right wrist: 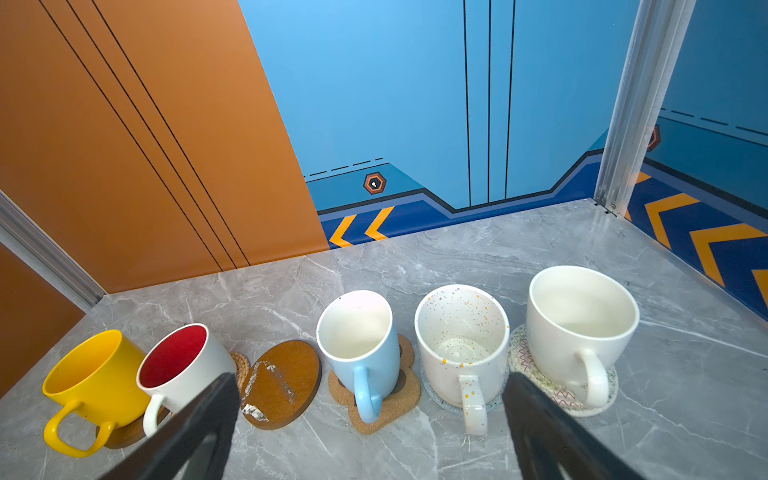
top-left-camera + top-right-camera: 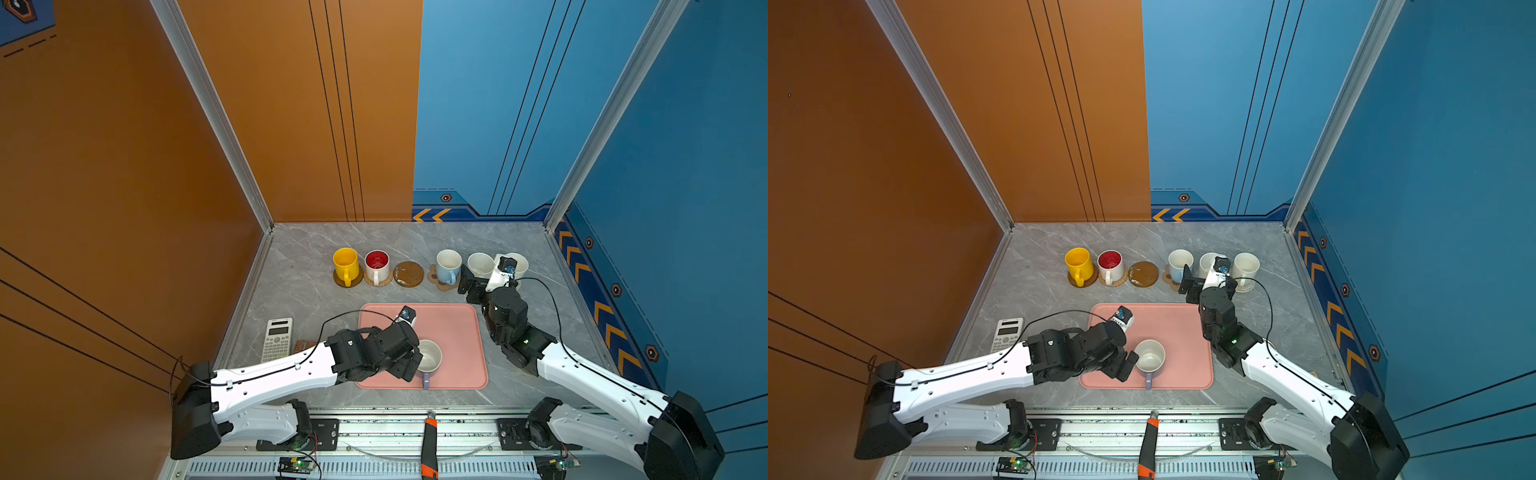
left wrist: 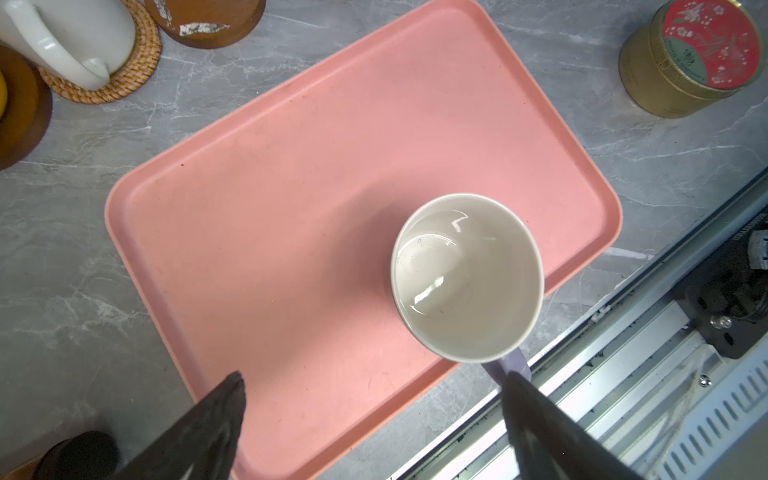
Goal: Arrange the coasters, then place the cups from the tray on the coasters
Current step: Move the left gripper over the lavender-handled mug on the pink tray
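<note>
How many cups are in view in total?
6. In the back row: yellow cup, red-inside cup, light blue cup, speckled cup, cream-white cup. The lilac cup stands on the pink tray. None seems hidden.

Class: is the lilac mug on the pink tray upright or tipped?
Upright: lilac mug stands on the pink tray, mouth facing up.

High top views and close left wrist view share the tray (image 3: pixel 291 187).

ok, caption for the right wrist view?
Right end effector open; brown disc coaster between red-lined mug and light blue mug stands bare.
</note>
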`<state>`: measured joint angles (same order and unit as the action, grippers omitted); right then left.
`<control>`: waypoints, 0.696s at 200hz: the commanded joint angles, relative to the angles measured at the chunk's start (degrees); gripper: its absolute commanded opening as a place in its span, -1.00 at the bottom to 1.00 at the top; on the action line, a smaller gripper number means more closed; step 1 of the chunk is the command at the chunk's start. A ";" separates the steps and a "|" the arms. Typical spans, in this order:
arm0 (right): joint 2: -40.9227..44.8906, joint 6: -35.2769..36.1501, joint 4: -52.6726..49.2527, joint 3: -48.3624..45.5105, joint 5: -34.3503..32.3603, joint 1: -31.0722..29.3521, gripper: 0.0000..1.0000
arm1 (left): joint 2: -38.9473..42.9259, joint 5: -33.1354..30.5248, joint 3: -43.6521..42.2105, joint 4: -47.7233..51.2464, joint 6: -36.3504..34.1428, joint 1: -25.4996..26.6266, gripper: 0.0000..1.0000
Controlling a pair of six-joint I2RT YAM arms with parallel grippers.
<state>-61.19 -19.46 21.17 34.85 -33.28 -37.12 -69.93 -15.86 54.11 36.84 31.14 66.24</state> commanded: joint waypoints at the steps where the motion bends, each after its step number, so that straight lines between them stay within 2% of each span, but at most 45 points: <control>1: 0.64 0.47 1.31 -0.74 -1.60 0.22 0.95 | -2.31 0.31 1.51 1.83 3.05 1.38 0.93; 139: 0.93 -2.85 -0.66 -0.84 -1.14 1.79 0.98 | -10.54 3.92 4.52 1.74 10.19 6.66 0.93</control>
<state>-61.17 -20.67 21.47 34.79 -33.32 -35.90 -79.53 -13.21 56.99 37.34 38.48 71.48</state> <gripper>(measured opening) 0.992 0.967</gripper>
